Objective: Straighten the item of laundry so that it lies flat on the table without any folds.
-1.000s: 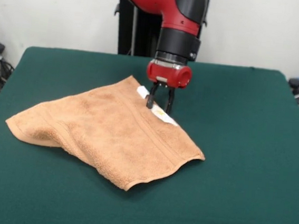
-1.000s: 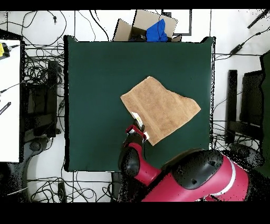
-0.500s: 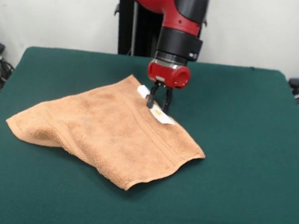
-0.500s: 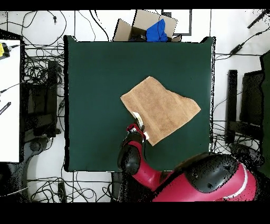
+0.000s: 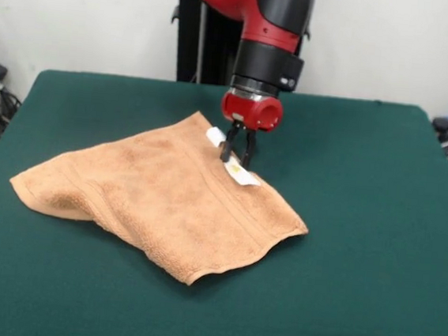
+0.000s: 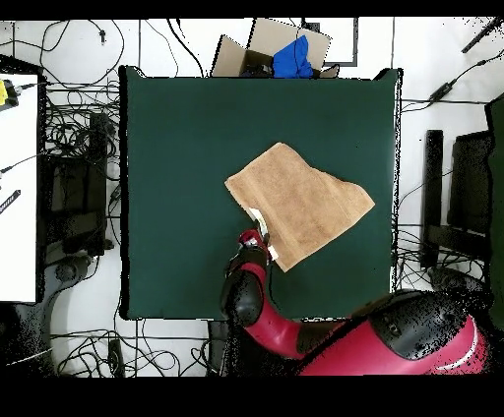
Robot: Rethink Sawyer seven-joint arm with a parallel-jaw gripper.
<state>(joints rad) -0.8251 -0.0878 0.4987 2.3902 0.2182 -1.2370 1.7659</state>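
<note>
Towel: a small orange-tan terry towel (image 5: 165, 202) lies near the middle of the dark green table (image 5: 359, 252), set at an angle to the table's edges. It is not flat; its shape is uneven, and the corner nearest the front camera lifts slightly off the cloth.

Tags: two small white tags (image 5: 232, 161) sit on the towel's far edge, the edge closest to the robot.

Gripper: the red and black gripper (image 5: 238, 147) points down at a slant over that tagged edge. Its two dark fingers (image 5: 227, 148) stand wide open and hover just above the towel's edge right at the tags.

Why there: judging from the task, holding an edge lets the arm pull the cloth out so a doubled part can unfold.

Fold: the left end, as the front camera shows it, looks thicker and rounded, so a layer is probably tucked under there.

Hard to see: how far the fingers are above the cloth cannot be made out. In the overhead view the gripper (image 6: 254, 241) is mostly covered by the arm, so the fingers' height cannot be confirmed from above.

Hidden: the towel's underside and any tucked layer. The arm's upper part is cut off at the top.

Surroundings: cables and a cardboard box (image 6: 246, 49) holding blue cloth lie off the table.
</note>
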